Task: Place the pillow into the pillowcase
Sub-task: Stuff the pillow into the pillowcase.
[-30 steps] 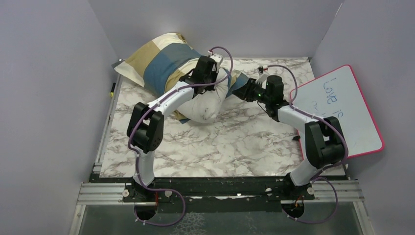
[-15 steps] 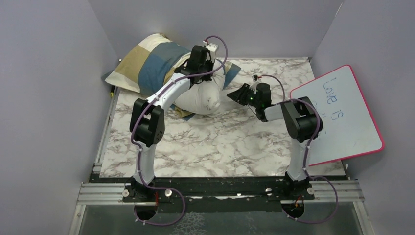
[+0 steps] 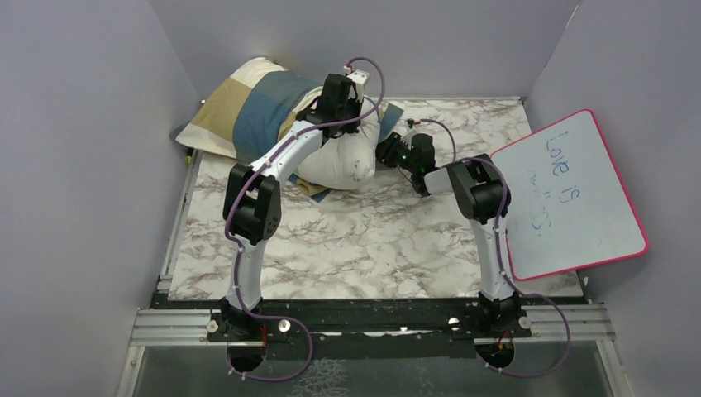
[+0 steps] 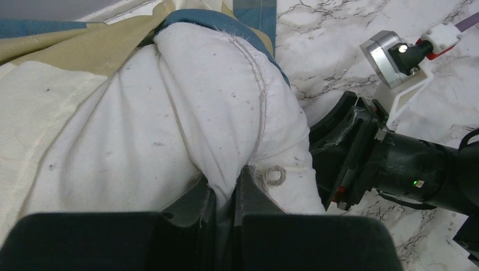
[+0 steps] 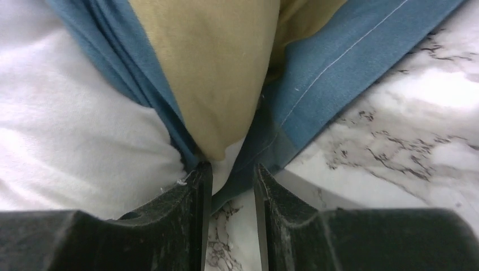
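Observation:
The off-white pillow point(image 3: 343, 161) lies at the back of the table, its far part inside the blue, tan and cream pillowcase point(image 3: 248, 107), its near end bare. My left gripper point(image 3: 335, 106) is on top of the pillow, shut on a pinch of its white fabric point(image 4: 226, 189) near the seam; the pillow point(image 4: 169, 113) and the pillowcase's rim point(image 4: 85, 51) fill that view. My right gripper point(image 3: 384, 151) is at the pillow's right side, jaws a little apart point(image 5: 231, 169), tips against the pillowcase's blue and tan edge point(image 5: 214, 73) beside the pillow point(image 5: 73, 130); marble shows between them.
A pink-rimmed whiteboard point(image 3: 570, 190) leans at the right edge of the marble table point(image 3: 372, 240). Grey walls close in the back and both sides. The right gripper's body point(image 4: 350, 152) sits close against the pillow in the left wrist view.
The right arm has moved down and a little left to the pillow's right side. The left gripper pushed the pillow back and left, further into the case.

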Robot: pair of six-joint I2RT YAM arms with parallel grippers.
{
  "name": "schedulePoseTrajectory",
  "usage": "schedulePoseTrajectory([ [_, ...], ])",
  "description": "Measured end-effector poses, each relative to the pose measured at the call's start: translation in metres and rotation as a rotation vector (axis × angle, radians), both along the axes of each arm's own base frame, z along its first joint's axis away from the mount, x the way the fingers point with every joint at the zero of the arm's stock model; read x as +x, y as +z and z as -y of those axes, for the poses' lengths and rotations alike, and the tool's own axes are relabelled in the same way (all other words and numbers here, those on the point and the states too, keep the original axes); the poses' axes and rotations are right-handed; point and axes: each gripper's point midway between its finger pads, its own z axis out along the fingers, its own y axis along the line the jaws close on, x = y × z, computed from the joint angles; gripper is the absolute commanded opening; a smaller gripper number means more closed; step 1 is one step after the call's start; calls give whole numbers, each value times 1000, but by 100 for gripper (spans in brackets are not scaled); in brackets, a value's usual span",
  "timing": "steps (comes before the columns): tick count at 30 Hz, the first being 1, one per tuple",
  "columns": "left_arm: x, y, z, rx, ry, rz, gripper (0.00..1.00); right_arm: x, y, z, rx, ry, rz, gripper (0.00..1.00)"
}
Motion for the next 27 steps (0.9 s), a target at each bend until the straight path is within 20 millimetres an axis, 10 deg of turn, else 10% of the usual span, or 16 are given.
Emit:
schedulePoseTrajectory([
  [19,8,3,-2,-2,9,4,0,-5,4,-28,77,54,63,56],
  [27,14,3,-9,-13,34,9,0,8,9,-50,146,93,87,0],
])
